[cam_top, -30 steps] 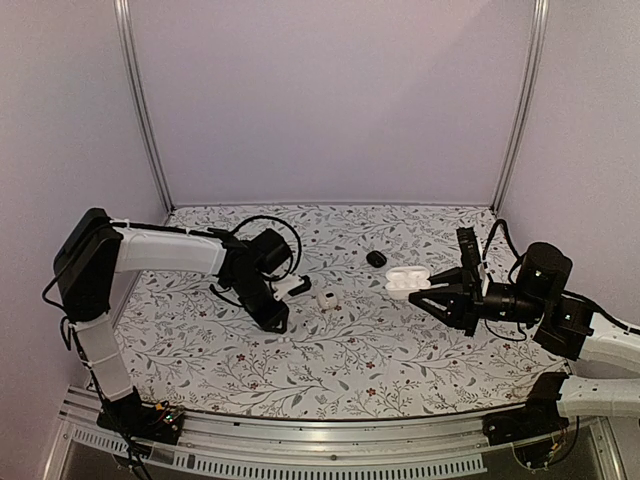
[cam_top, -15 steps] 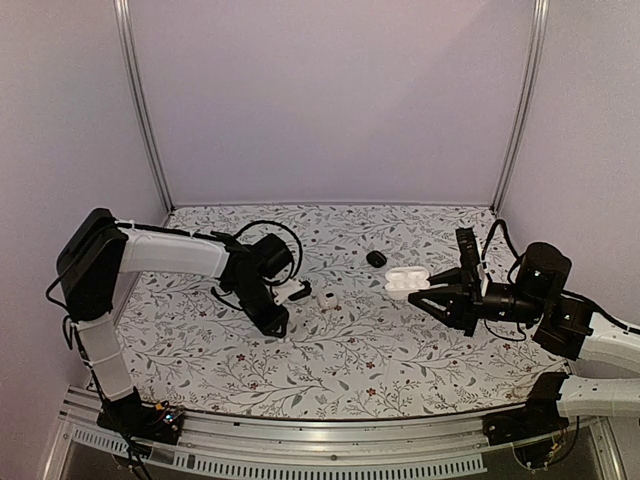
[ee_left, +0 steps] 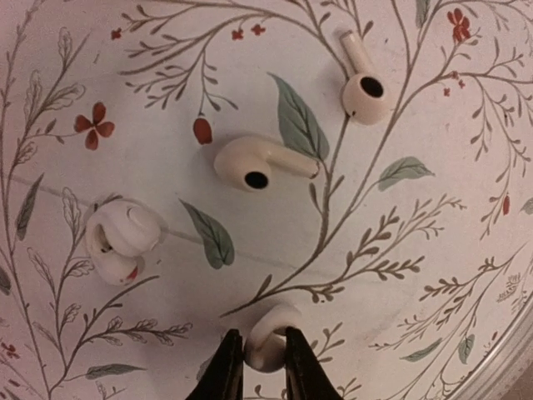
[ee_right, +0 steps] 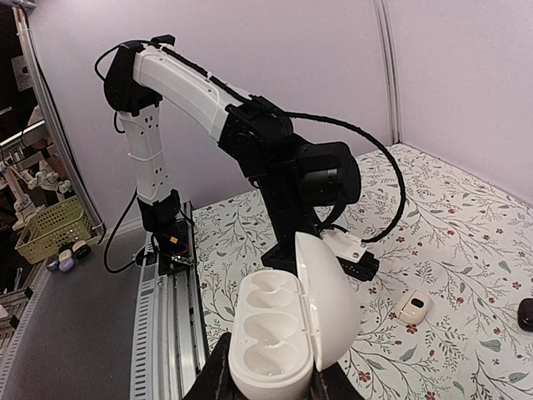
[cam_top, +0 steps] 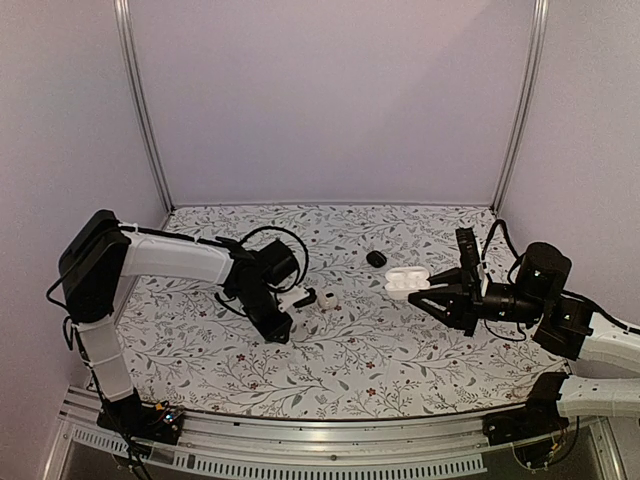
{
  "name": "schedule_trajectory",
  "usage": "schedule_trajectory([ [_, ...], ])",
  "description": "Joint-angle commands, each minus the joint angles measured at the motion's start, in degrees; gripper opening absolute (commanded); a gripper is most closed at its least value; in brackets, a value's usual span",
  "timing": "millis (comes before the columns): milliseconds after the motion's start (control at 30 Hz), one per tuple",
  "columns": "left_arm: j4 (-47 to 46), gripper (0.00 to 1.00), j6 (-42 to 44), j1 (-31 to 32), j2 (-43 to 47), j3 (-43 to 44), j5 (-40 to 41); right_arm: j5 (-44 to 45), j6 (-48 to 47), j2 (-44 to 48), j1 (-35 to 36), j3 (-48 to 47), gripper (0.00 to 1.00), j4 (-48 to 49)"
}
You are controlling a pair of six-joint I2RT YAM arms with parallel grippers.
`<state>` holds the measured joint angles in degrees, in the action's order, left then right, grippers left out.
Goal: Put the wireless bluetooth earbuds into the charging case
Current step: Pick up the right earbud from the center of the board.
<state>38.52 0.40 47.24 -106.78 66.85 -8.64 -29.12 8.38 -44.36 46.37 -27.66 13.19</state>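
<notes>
Closing on a white earbud at bottom centre with my left claw; my right claw clamps the open case. Next, likely: lift and seat it.

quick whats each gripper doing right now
left gripper: closing on a white earbud
right gripper: closed on the open white charging case

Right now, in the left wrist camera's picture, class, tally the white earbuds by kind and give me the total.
Stemmed white earbuds, lying loose: 2
Rounded white earbud, lying loose: 1
White earbud between the fingers of the left pincer, shape partly hidden: 1
Total: 4
</notes>
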Motion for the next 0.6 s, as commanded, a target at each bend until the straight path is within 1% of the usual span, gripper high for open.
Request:
schedule_trajectory([
  [0,0.6,0.16,-0.1,0.8,-0.2,-1.1,0.6,-0.1,0.3,0.1,-0.1,-0.3,0.00,-0.1],
  [67,0.7,0.14,-0.2,0.8,0.0,-1.1,0.6,-0.1,0.3,0.1,-0.1,-0.3,0.00,-0.1],
  [333,0.4,0.00,-0.3,0.8,1.7,-0.8,1.3,-0.3,0.2,-0.2,-0.1,-0.3,0.00,-0.1],
  [467,-0.2,0.00,-0.2,0.8,3.3,-1.3,0.9,-0.5,-0.1,-0.3,-0.1,-0.2,0.00,0.0],
  [567,-1.2,0.00,-0.3,0.6,6.0,-1.7,1.4,-1.4,-0.9,-0.3,-0.1,0.2,0.00,0.8],
])
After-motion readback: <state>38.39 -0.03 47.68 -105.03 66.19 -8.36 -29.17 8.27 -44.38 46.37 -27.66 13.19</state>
